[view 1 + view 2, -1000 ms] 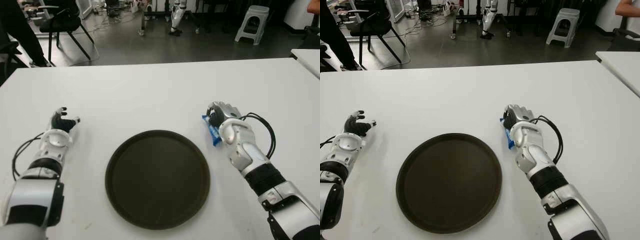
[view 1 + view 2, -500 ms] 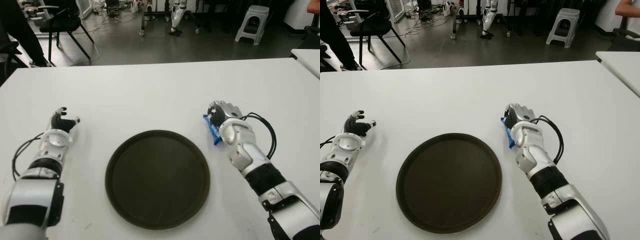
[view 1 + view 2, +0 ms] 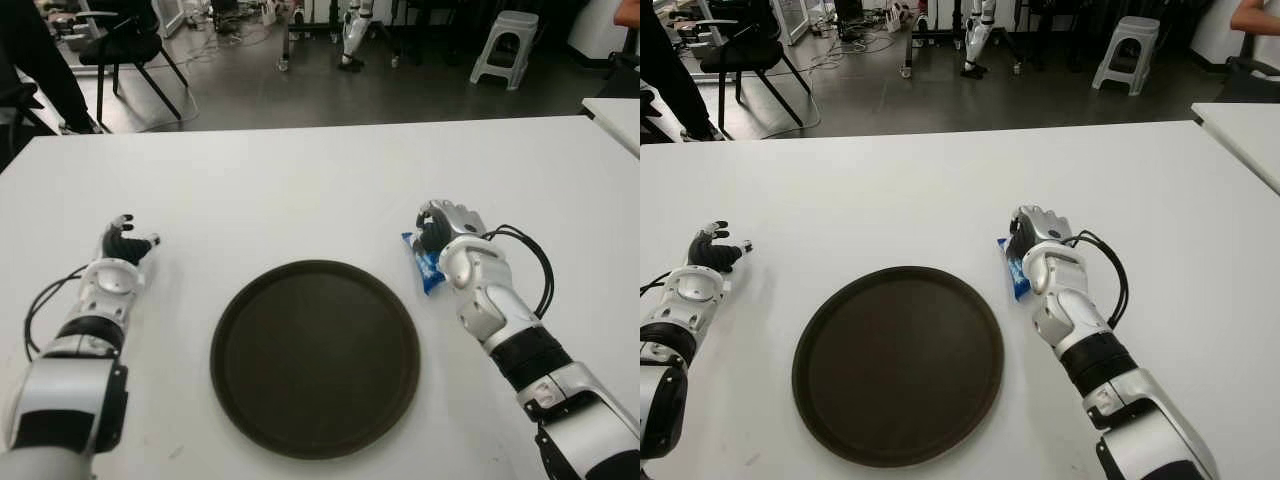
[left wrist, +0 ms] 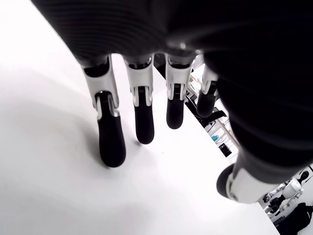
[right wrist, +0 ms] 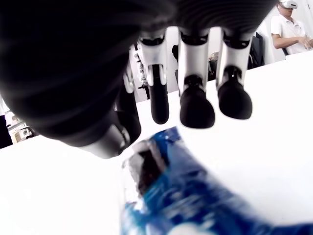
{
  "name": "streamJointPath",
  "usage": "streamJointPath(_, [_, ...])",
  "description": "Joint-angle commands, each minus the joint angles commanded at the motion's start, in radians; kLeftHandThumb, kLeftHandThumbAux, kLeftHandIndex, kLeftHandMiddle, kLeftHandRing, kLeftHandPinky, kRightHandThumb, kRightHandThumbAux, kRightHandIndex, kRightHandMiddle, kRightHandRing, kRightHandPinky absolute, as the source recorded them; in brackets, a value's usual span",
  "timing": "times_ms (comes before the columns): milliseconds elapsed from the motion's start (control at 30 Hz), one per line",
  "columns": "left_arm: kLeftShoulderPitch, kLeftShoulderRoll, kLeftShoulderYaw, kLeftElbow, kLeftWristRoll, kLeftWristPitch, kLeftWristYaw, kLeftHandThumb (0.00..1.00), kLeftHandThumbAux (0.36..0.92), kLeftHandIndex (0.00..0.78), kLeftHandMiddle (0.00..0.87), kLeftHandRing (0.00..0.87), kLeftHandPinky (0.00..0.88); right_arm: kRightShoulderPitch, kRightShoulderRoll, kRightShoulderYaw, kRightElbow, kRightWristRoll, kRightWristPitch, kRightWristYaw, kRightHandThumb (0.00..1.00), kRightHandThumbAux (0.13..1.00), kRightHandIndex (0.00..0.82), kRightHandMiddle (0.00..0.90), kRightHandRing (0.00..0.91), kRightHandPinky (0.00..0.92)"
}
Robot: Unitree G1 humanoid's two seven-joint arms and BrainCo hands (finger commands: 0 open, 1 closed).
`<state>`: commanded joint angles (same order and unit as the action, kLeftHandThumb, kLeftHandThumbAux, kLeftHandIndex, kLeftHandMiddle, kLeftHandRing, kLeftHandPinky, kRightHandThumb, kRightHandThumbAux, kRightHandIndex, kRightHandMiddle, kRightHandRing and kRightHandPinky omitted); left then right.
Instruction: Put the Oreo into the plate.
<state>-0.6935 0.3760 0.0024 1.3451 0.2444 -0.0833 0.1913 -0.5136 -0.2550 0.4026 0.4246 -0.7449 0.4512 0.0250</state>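
Sitting empty nearest the robot — plate [image 3: 314, 357]. Lying on the table [image 3: 300, 190] just beyond its right rim, Oreo [image 3: 421, 265], with right hand [image 3: 452, 240] curling loosely over it, not gripping — risking a nudge away or a slip mid-lift. Idling far left of the plate, left hand [image 3: 122, 250], fingers relaxed, holding nothing.

White table [image 3: 300, 190] bears plate [image 3: 315, 357], seemingly Oreo [image 3: 423, 266]

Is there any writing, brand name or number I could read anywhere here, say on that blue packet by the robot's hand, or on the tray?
Blue packet under the right hand: white marks show, too blurred to read.
Dark plate: no text.
White table: no text.
Left hand, left of the plate: no readable label.
So none can be read.
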Motion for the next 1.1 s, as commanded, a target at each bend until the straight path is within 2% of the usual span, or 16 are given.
streamJointPath(33, [0.0, 0.0, 0.0, 0.0, 0.0, 0.001, -0.001, 0.244, 0.684, 0.054, 0.141, 0.17, 0.178, 0.001, -0.003, 0.0, 0.002, -0.001, -0.003, -0.003, 0.684, 0.726, 0.414, 0.538, 0.576, 0.569])
streamJointPath(100, [0.0, 0.0, 0.001, 0.0, -0.001, 0.001, -0.003, 0.237, 0.685, 0.053, 0.139, 0.168, 0.179, 0.002, -0.009, 0.006, 0.014, -0.008, -0.011, -0.013, 0.404, 0.674, 0.218, 0.342, 0.385, 0.384])
streamJointPath(133, [0.0, 0.0, 0.002, 0.0, -0.002, 0.001, -0.004, 0.235, 0.686, 0.053, 0.138, 0.168, 0.18, 0.001, -0.012, 0.011, 0.026, -0.014, -0.015, -0.02, 0.361, 0.664, 0.183, 0.306, 0.35, 0.351])
streamJointPath(167, [0.0, 0.0, 0.003, 0.001, -0.003, 0.001, -0.004, 0.232, 0.686, 0.053, 0.138, 0.167, 0.18, 0.0, -0.013, 0.015, 0.034, -0.018, -0.017, -0.025, 0.288, 0.637, 0.117, 0.229, 0.269, 0.269])
streamJointPath(200, [0.0, 0.0, 0.004, 0.001, -0.004, 0.001, -0.005, 0.23, 0.686, 0.053, 0.138, 0.167, 0.18, -0.005, -0.016, 0.024, 0.046, -0.028, -0.017, -0.028, 0.262, 0.628, 0.094, 0.202, 0.24, 0.24])
streamJointPath(233, [0.0, 0.0, 0.005, 0.001, -0.005, 0.001, -0.005, 0.223, 0.685, 0.052, 0.136, 0.166, 0.173, -0.008, -0.017, 0.031, 0.054, -0.035, -0.017, -0.03, 0.218, 0.6, 0.06, 0.129, 0.153, 0.165])
streamJointPath(300, [-0.001, 0.0, 0.005, 0.001, -0.005, 0.001, -0.005, 0.215, 0.684, 0.051, 0.133, 0.163, 0.163, -0.013, -0.02, 0.04, 0.061, -0.042, -0.016, -0.032, 0.172, 0.569, 0.024, 0.052, 0.062, 0.081])
streamJointPath(500, [-0.003, 0.001, -0.005, 0.001, 0.006, 0.007, 0.001, 0.208, 0.689, 0.05, 0.128, 0.163, 0.169, -0.019, -0.027, 0.057, 0.078, -0.055, -0.019, -0.035, 0.117, 0.545, 0.002, 0.005, 0.006, 0.008])
streamJointPath(733, [-0.001, 0.002, -0.002, 0.0, 0.001, 0.006, -0.005, 0.231, 0.691, 0.047, 0.128, 0.17, 0.194, -0.026, -0.035, 0.068, 0.084, -0.054, -0.014, -0.02, 0.091, 0.536, 0.0, 0.0, 0.0, 0.0])
streamJointPath(900, [-0.002, 0.002, 0.001, 0.0, -0.002, 0.005, -0.013, 0.195, 0.68, 0.044, 0.134, 0.182, 0.207, -0.029, -0.037, 0.069, 0.087, -0.048, -0.012, -0.009, 0.087, 0.555, 0.0, 0.0, 0.0, 0.0])
streamJointPath(1100, [-0.002, 0.003, -0.006, 0.0, 0.004, 0.002, -0.014, 0.204, 0.686, 0.052, 0.154, 0.203, 0.231, -0.029, -0.036, 0.068, 0.089, -0.047, -0.011, -0.005, 0.081, 0.562, 0.0, 0.0, 0.0, 0.0])
